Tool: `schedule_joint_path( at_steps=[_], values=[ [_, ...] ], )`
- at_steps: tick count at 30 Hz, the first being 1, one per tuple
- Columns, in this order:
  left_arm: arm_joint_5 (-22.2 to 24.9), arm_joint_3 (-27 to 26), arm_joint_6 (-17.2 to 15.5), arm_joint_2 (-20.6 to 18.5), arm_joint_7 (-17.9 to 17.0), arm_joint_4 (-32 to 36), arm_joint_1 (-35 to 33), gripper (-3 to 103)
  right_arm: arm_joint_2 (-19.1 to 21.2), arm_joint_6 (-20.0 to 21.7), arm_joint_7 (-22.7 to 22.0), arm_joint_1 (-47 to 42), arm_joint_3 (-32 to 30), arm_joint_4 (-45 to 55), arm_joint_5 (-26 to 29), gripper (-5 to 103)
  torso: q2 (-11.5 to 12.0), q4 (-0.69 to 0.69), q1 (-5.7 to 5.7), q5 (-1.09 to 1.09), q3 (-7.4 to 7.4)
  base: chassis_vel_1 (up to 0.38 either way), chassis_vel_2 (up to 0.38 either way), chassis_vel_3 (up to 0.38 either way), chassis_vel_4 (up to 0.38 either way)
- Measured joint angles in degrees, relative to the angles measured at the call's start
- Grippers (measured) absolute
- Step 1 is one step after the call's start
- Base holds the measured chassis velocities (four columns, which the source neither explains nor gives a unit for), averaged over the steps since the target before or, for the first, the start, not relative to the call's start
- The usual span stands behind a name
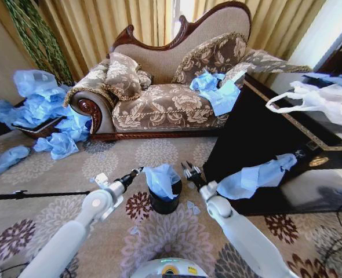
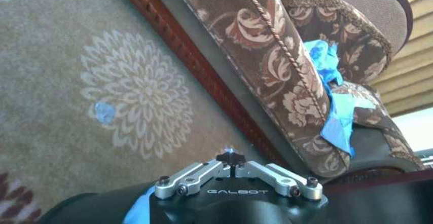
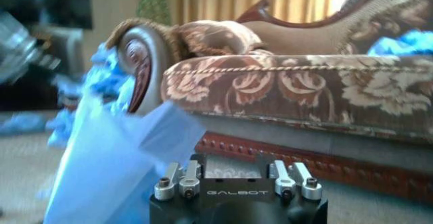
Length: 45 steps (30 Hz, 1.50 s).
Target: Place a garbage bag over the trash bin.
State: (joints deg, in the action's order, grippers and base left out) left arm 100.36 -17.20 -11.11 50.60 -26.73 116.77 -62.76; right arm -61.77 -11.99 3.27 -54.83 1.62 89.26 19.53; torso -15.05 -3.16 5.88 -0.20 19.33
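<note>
Head view: the bin (image 1: 164, 202) stands on the patterned carpet (image 1: 55, 214) before the sofa (image 1: 171, 98), a light-blue bag (image 1: 161, 178) bunched in its mouth and rising above the rim. Left hand (image 1: 137, 171) hangs just beside the bag, its fingers together on the bag's edge. Right hand (image 1: 189, 171) hovers near the bin's other side, fingers apart and empty. More blue bags (image 1: 40, 107) lie heaped beside the sofa arm.

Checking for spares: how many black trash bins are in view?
1. The trash bin stands on the carpet before the sofa, a garbage bag draped over it; furniture may hide others.
</note>
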Motion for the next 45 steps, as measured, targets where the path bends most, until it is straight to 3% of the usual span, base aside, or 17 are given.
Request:
schedule_joint_path(
  at_steps=[2, 7, 11, 15, 28, 45],
  values=[
    [0.03, 0.54, -0.06, -0.12, 0.04, -0.14, 0.46, 0, -0.02, -0.43, 0.41, 0.22, 0.47, -0.93, -2.87, 63, 0.00, 0.00, 0.00, 0.02, 0.00, 0.000, 0.000, 0.000, 0.000],
    [0.04, 0.62, -0.14, 0.04, 0.16, -0.20, 0.14, 0, -0.02, -1.03, 0.84, 2.08, 1.01, -2.63, -6.52, 74, 0.00, 0.01, 0.00, 0.01, 0.00, 0.000, 0.000, 0.000, 0.000],
    [0.02, 0.80, -0.18, 0.48, 0.29, -0.37, 0.13, 0, 0.79, -1.32, 2.00, 3.51, 2.40, -2.47, -9.46, 95, 0.00, 0.00, 0.00, 0.00, 0.01, 0.000, 0.000, 0.000, 0.000],
    [0.01, 1.09, -0.19, 0.82, 0.32, -0.54, 0.62, 0, 0.93, -1.37, 2.53, 3.65, 3.48, -1.93, -10.97, 99, 0.00, -0.01, 0.00, 0.00, 0.01, 0.000, 0.000, 0.000, 0.000],
    [-0.11, 1.13, -0.37, 0.83, 0.51, 0.36, -1.22, 0, -1.43, -0.77, -1.35, 8.20, 5.83, -5.36, -9.35, 100, 0.00, 0.01, 0.00, 0.00, 0.01, 0.000, 0.000, 0.000, 0.000],
    [-0.52, 0.51, -0.59, 1.38, 0.75, 1.56, -3.02, 0, -3.83, 0.33, -2.72, 13.39, 9.68, -6.88, -8.71, 100, 0.00, 0.00, 0.01, 0.00, 0.01, 0.000, 0.000, 0.000, 0.000]
  ],
)
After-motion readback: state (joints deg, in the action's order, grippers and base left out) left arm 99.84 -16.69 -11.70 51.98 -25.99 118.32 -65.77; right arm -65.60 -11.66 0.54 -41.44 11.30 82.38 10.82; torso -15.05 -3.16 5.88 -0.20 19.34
